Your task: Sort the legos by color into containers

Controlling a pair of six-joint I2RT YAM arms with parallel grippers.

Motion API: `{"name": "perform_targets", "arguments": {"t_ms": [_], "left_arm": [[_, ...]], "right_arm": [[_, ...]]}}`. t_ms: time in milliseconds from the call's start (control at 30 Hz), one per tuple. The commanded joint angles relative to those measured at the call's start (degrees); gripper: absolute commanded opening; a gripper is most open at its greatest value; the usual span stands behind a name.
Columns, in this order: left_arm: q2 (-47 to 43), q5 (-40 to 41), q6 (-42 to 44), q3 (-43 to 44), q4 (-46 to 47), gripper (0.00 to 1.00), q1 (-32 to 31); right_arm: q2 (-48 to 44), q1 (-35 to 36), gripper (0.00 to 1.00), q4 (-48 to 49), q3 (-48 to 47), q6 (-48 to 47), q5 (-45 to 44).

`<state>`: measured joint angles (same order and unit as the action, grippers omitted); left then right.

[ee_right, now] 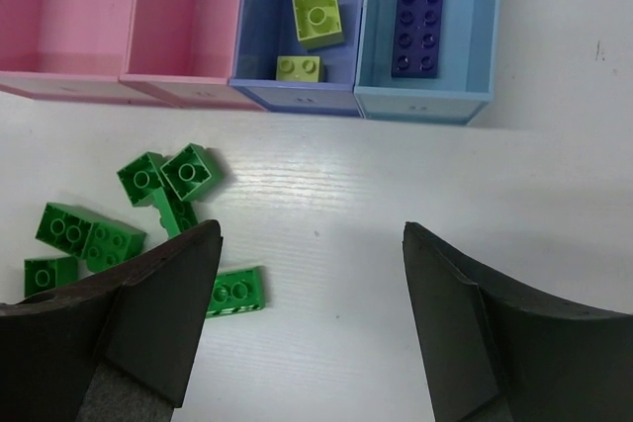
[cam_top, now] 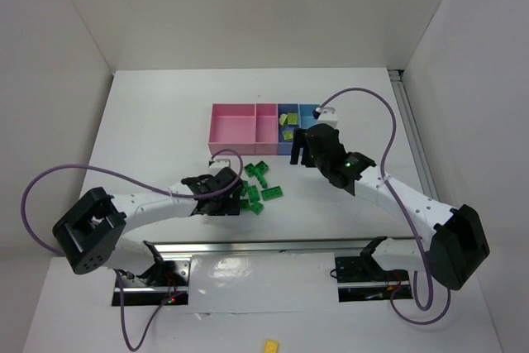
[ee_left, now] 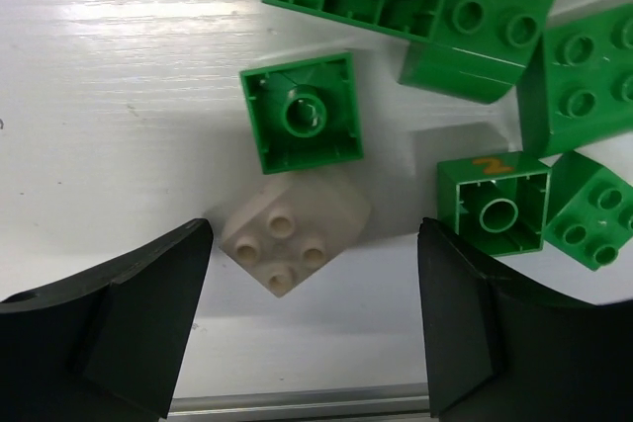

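White table (cam_top: 149, 121), both arms reaching in from the near edge.

Tray row at the far middle, joined side by side: wide pink tray (cam_top: 233, 128), narrower pink tray (cam_top: 266, 126), blue tray (ee_right: 259, 37), light blue tray (ee_right: 477, 27). Both pink trays show nothing inside.

Left gripper (ee_left: 315, 234): low over the table at the near-left edge of the green pile. Jaws spread wide, nothing held. A whitish four-stud brick (ee_left: 294, 239) lies studs-up and turned cornerwise in the gap, clear of both fingers.

Right gripper (ee_right: 312, 239): jaws wide apart, empty, over bare table just in front of the blue and light blue trays.

Green bricks (cam_top: 260, 183): loose cluster on the table in front of the trays, between the two grippers. One two-by-two green brick (ee_left: 303, 114) lies hollow side up just beyond the whitish one.

Yellow-green bricks (ee_right: 318, 19): several, in the blue tray.

Purple brick (ee_right: 416, 19): alone, flat in the light blue tray.
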<state>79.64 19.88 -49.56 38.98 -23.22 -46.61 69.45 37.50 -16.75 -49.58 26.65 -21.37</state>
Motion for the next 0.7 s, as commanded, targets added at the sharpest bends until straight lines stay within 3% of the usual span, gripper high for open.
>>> {"name": "perform_targets", "arguments": {"t_ms": [0,200,333,667], "left_arm": [[0.1,0.9,-0.4,-0.7,1.1,0.88,-1.4],[0.7,0.3,0.7,-0.1,1.6,0.83,-2.5],[0.7,0.3,0.7,-0.1,1.6,0.74,-3.1],[1.2,5.3,0.1,-0.1,-2.2,0.7,-5.9]], "right_arm": [[0.5,0.4,0.81,0.6,0.5,0.9,0.1],[0.5,0.4,0.81,0.6,1.0,1.5,-0.4],[1.0,0.4,0.81,1.1,1.0,1.5,-0.4],[1.6,0.4,0.81,1.6,1.5,2.0,-0.4]]}}
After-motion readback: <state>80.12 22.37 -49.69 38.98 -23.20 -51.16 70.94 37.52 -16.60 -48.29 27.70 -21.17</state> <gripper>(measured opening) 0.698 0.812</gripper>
